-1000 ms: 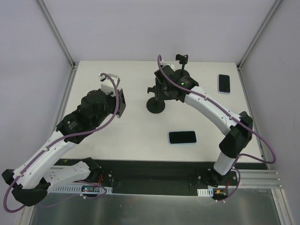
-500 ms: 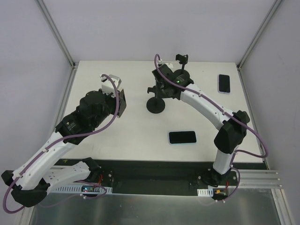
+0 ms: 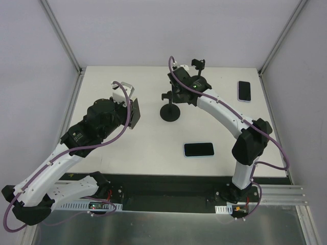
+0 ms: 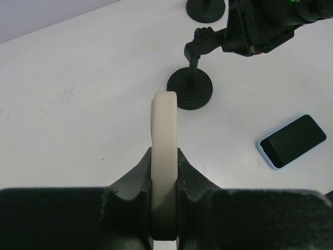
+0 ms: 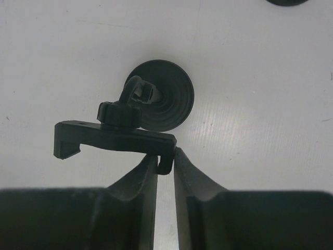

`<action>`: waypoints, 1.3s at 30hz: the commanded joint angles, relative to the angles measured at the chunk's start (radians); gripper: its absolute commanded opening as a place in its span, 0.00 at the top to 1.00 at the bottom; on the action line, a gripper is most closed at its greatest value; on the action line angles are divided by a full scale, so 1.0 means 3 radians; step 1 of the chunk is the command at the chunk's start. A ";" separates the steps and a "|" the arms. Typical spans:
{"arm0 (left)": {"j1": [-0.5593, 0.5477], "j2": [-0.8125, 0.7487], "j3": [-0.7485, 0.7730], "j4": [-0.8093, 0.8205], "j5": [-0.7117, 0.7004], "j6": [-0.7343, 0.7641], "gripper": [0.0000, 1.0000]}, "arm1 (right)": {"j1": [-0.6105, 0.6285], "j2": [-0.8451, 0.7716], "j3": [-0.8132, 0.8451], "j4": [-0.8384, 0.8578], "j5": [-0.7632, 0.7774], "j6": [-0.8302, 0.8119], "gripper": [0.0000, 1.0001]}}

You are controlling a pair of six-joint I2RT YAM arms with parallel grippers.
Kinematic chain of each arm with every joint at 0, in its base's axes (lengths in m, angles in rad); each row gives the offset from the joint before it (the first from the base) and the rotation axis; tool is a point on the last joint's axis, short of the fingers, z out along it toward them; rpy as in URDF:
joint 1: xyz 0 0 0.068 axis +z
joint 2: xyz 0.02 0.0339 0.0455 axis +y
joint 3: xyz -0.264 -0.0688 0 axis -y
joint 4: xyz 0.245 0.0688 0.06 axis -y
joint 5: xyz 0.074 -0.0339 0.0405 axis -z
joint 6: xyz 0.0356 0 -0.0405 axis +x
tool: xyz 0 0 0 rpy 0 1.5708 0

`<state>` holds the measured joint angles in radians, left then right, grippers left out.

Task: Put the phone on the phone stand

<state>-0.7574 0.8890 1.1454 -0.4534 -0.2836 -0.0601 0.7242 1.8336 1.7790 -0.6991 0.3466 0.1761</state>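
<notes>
Phone is pinched edge-on in the left claw, well above the tabletop. Stand is seen at 1 o'clock from it, cradle end nipped by the right claw.

Between the left gripper jaws, the phone shows only its pale edge; the right gripper jaws cover the phone stand clamp's tip.
</notes>
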 commanded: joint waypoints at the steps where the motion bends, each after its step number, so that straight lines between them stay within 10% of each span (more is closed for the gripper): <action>1: 0.0009 -0.0013 0.0053 0.0274 0.0234 0.0062 1.00 | -0.0016 0.0050 0.0170 0.0208 -0.0091 -0.0280 0.88; 17: 0.0009 0.0211 0.0099 0.0673 0.2508 0.0113 1.00 | -0.0011 -0.0738 -0.0800 0.0515 -0.1819 -0.1318 0.99; 39: 0.0254 0.1495 0.0524 0.1424 0.4146 0.1197 1.00 | -0.0067 -0.1024 -0.1134 0.0648 -0.2720 -0.1696 0.99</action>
<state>-0.6983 1.3430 1.2640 -0.1204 0.8558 0.2047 0.7090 1.5974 1.4467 -0.5491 -0.3538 -0.3206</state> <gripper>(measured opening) 0.117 0.067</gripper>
